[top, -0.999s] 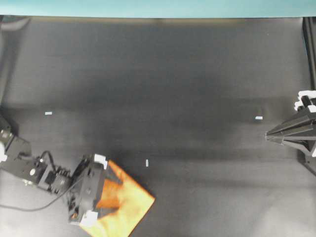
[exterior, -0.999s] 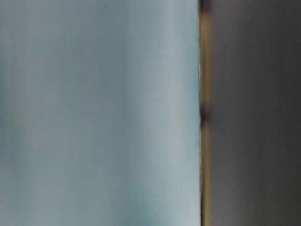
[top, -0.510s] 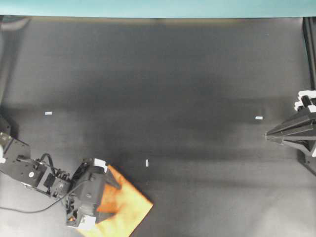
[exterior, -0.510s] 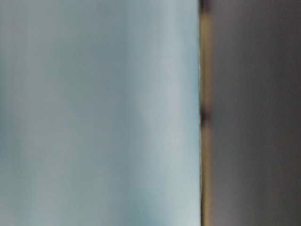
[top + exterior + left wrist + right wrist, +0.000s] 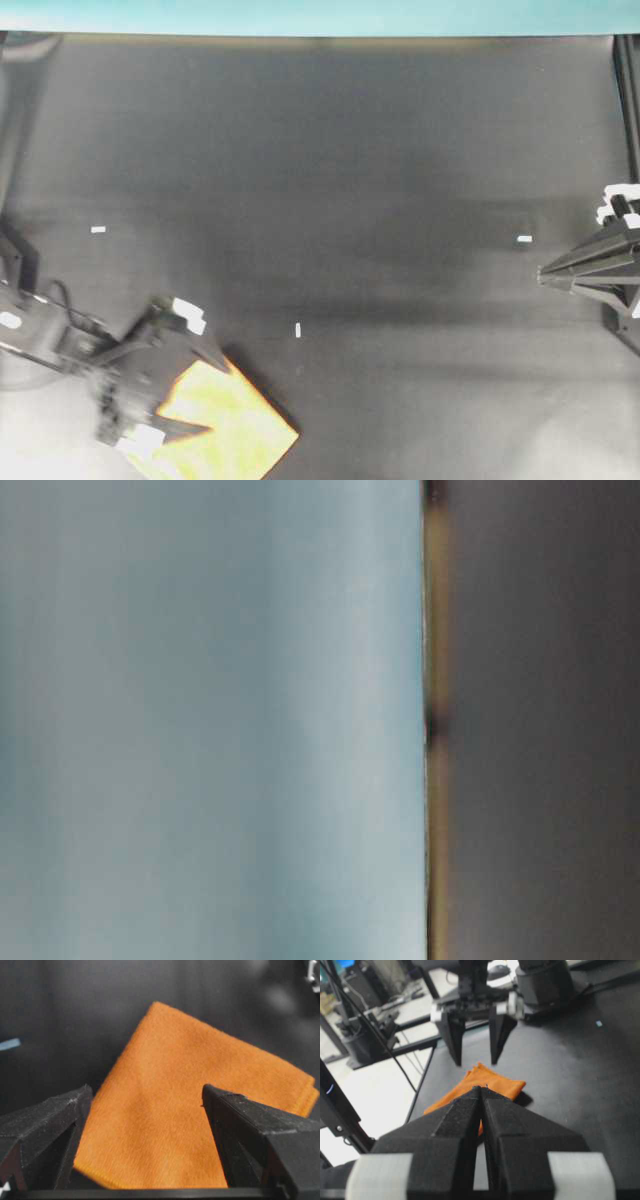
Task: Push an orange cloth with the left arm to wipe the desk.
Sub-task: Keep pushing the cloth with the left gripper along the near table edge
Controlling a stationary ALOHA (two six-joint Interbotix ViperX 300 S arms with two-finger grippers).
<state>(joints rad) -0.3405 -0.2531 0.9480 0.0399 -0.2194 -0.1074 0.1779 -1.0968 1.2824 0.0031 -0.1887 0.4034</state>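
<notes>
The orange cloth (image 5: 235, 425) lies flat on the black desk (image 5: 320, 150) at the front left, close to the front edge. My left gripper (image 5: 215, 398) is open over the cloth's left part, one finger at each side. In the left wrist view the cloth (image 5: 195, 1105) fills the gap between the wide-spread black fingers (image 5: 260, 1130) of the left gripper (image 5: 146, 1089). They do not touch it. My right gripper (image 5: 540, 272) is shut and empty at the far right. Its own view shows its closed tip (image 5: 481, 1089), the cloth (image 5: 497, 1081) and the left gripper (image 5: 476, 1062) beyond.
Small white tape marks (image 5: 298, 330) dot the desk, with others at the left (image 5: 98, 229) and the right (image 5: 524, 238). A teal strip (image 5: 320, 15) runs along the far edge. The table-level view is a blur. Off the desk's edge stands dark equipment (image 5: 370, 1035).
The left gripper has risen, so more of the cloth shows. The cloth has shifted slightly toward the front left. The right arm has not moved.
</notes>
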